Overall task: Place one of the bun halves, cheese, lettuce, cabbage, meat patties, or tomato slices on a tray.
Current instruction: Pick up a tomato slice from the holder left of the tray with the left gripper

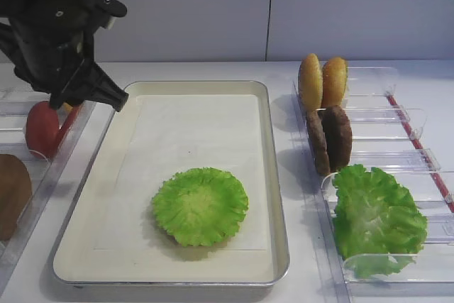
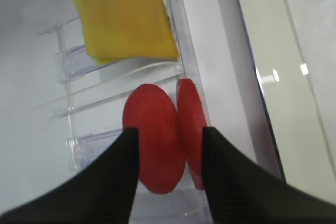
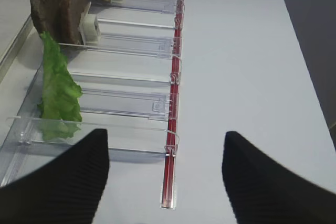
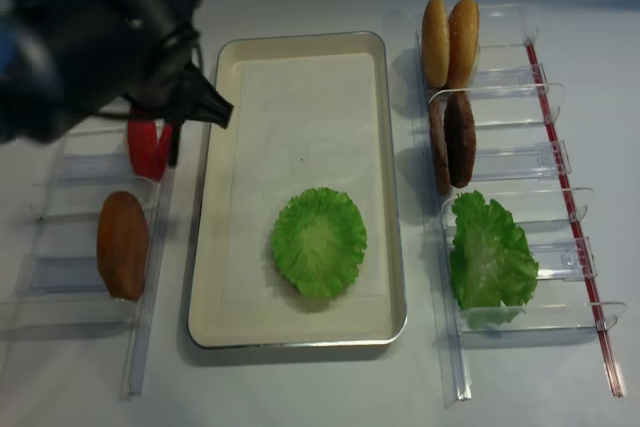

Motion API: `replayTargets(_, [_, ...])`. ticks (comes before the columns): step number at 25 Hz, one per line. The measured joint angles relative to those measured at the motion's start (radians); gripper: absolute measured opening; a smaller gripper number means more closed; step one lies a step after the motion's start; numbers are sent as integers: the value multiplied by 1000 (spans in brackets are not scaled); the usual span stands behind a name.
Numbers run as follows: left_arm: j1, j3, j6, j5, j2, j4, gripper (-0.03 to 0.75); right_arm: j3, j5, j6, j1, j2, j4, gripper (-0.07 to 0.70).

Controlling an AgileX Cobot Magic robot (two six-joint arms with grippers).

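No legible text, label, brand, number or sign is found in any view. The tray (image 1: 277, 175) rim and its cream liner carry no markings. The clear plastic holders (image 3: 131, 51) bear no print; the red strip (image 3: 170, 145) along their ends, ahead of the right jaws, is plain. The tomato slices (image 2: 168, 129) between the left jaws and the cheese (image 2: 123, 17) beyond them show no stickers.
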Motion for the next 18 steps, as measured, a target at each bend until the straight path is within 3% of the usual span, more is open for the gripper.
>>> replayTargets(12, [-2,-27,-41,-14,69,4,283,0,0,0,0,0,0,482])
replayTargets(18, [-2,-27,-49,8,129,-2,283,0,0,0,0,0,0,482])
